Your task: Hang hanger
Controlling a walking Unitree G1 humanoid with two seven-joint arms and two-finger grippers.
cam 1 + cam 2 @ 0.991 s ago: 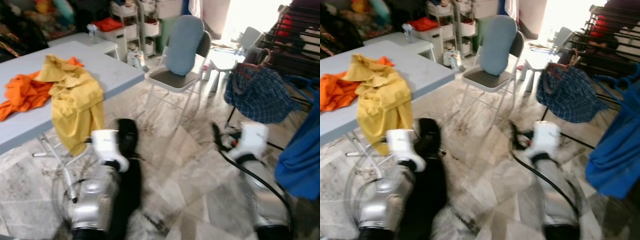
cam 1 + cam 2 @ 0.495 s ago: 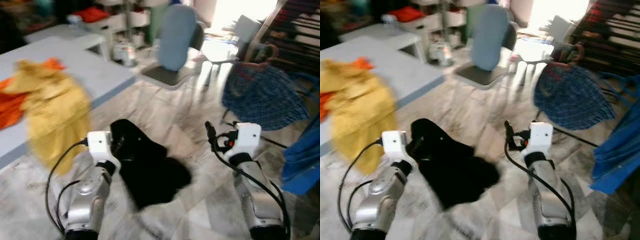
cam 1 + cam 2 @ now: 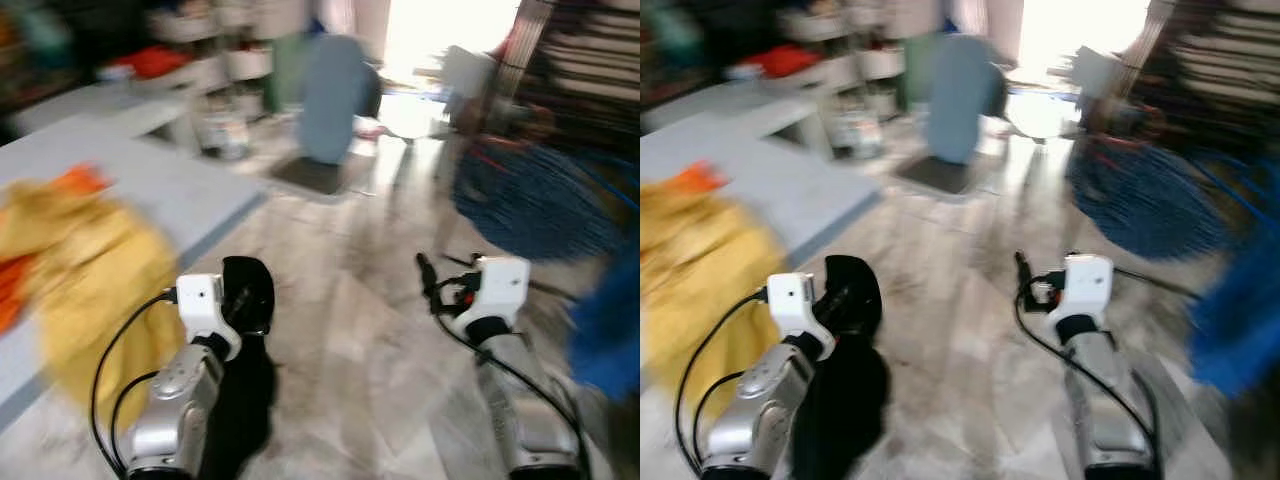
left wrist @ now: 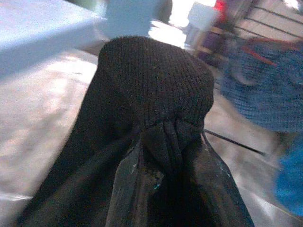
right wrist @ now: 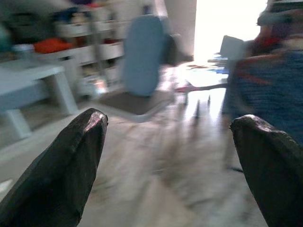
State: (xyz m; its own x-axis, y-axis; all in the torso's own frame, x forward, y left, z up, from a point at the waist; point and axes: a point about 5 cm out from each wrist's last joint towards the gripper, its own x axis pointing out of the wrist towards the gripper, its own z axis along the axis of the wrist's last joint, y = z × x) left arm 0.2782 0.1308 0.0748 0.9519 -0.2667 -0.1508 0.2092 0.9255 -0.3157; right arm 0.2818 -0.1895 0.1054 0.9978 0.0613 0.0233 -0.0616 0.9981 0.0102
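Observation:
A black knitted garment (image 4: 156,80) is bunched between the fingers of my left gripper (image 4: 163,142), which is shut on it. In the eye views the garment (image 3: 243,385) hangs from that gripper (image 3: 245,300) down along my left arm. My right gripper (image 3: 425,272) is held out over the floor, open, with nothing between its fingers (image 5: 71,161). A dark clothes rack (image 3: 590,60) stands at the far right, with a blue checked bag (image 3: 540,195) hanging on it. I cannot make out a hanger in these blurred frames.
A grey table (image 3: 150,190) on my left carries a yellow garment (image 3: 90,270) and an orange one (image 3: 70,180). A folding chair with a blue cushion (image 3: 330,100) stands ahead. A bright blue cloth (image 3: 605,340) hangs at the right edge. Marble floor lies ahead.
The whole view has shifted and blurred, so the camera is moving. The black garment, flung out to the right half a second ago, now hangs straight down from my left gripper.

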